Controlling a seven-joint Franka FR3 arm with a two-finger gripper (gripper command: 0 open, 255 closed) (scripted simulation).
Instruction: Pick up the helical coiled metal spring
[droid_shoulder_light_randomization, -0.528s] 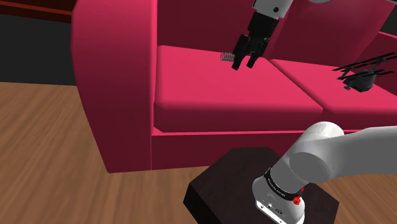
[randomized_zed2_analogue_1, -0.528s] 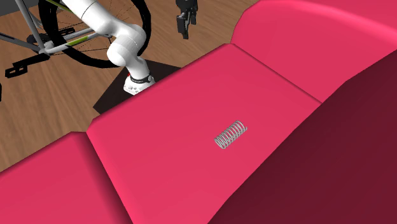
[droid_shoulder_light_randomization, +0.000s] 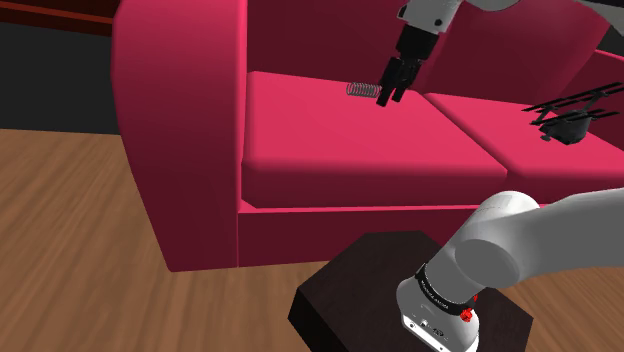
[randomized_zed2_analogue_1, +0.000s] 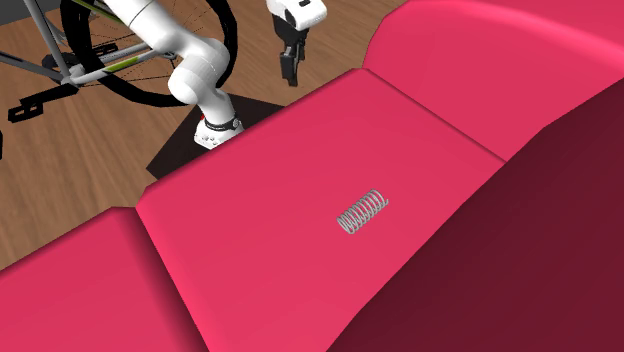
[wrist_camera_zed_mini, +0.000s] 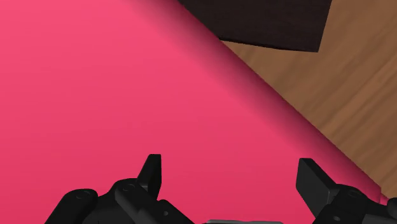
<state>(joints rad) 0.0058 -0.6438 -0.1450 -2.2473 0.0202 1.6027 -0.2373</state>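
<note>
Your gripper (randomized_zed2_analogue_1: 289, 72) has turned and come lower over the seat cushion (randomized_zed2_analogue_1: 300, 170), so you are lining up, not grabbing yet. Its fingers stand wide apart, empty. The spring (randomized_zed2_analogue_1: 362, 210), a small grey wire coil, lies on its side mid-cushion, probably well apart from the gripper.

– Look?
– Small coiled spring (randomized_zed2_analogue_1: 362, 210), pale grey wire, open even turns.
– Pose?
– Lying on its side, flat on pink seat cushion (randomized_zed2_analogue_1: 300, 140), long axis slanting up toward second exterior view's right.
– Place?
– Far part of cushion in shoulder view, near the backrest, right of the armrest.
</note>
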